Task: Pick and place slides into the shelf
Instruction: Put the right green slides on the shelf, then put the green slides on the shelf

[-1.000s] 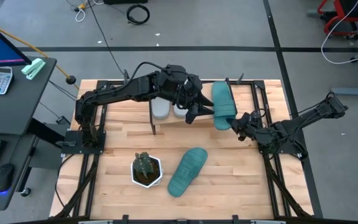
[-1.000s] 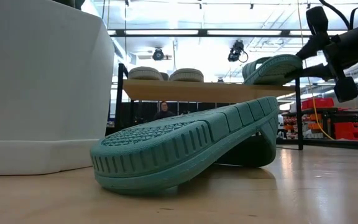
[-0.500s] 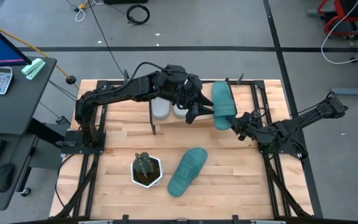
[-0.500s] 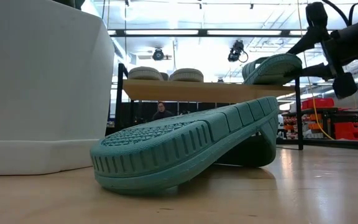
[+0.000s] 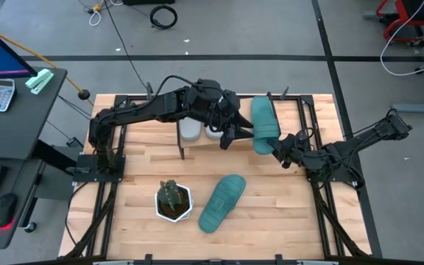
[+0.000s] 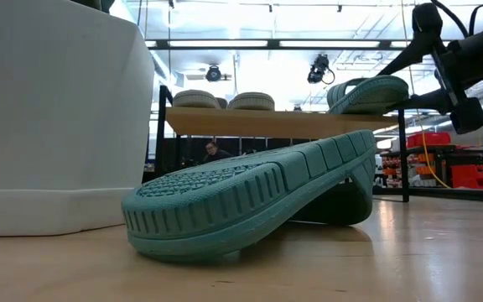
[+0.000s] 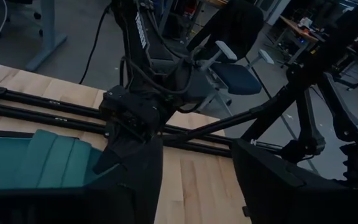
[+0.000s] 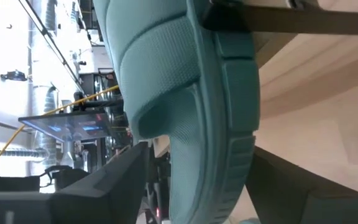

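A teal slide (image 5: 264,124) lies on the shelf (image 6: 275,122), its toe overhanging the front edge between the released right gripper (image 5: 278,149) fingers (contact unclear). The left gripper (image 5: 230,132), half-spread, holds nothing beside it. Another teal slide (image 5: 221,202) lies on the open counter (image 5: 271,213).

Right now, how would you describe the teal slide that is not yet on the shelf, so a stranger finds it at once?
Start at the wooden table and find the white pot with the small plant at its near edge. The teal slide lies directly right of that pot, upside down on the table. The other teal slide is on the shelf with two grey ones; this one lies alone.
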`<act>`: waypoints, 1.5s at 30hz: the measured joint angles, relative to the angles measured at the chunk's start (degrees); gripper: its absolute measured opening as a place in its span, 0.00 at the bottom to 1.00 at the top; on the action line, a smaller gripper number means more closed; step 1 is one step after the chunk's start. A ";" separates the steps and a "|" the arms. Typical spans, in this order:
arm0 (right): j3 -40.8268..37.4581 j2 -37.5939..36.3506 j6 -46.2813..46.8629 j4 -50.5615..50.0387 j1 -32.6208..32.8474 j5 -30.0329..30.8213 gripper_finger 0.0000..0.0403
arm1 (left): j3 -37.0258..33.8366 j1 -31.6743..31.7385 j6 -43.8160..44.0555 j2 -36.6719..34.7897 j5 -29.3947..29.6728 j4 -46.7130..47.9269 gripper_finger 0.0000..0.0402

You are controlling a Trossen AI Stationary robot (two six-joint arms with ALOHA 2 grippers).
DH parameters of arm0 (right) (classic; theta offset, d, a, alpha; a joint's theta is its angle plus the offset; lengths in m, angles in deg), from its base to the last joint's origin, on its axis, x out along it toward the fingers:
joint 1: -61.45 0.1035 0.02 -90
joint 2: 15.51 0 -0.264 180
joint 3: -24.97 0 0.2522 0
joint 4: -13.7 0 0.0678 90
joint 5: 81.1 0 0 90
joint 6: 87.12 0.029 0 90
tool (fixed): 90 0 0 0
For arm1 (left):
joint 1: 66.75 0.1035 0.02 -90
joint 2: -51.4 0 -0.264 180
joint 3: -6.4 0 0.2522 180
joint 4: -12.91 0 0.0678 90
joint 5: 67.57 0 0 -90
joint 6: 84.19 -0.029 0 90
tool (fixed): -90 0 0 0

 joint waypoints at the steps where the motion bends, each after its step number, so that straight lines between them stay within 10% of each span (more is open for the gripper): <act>1: 0.00 0.00 -0.03 0.00 0.00 -0.12 0.64 | -0.01 -0.06 -0.02 0.00 0.42 0.00 0.50; 30: 3.54 -0.04 -4.11 0.57 36.32 24.54 0.62 | 0.00 -5.09 3.18 0.00 1.05 6.68 0.46; 45: 3.58 11.91 4.58 1.48 42.77 20.75 0.59 | -0.02 -11.61 6.41 0.00 8.25 22.77 0.38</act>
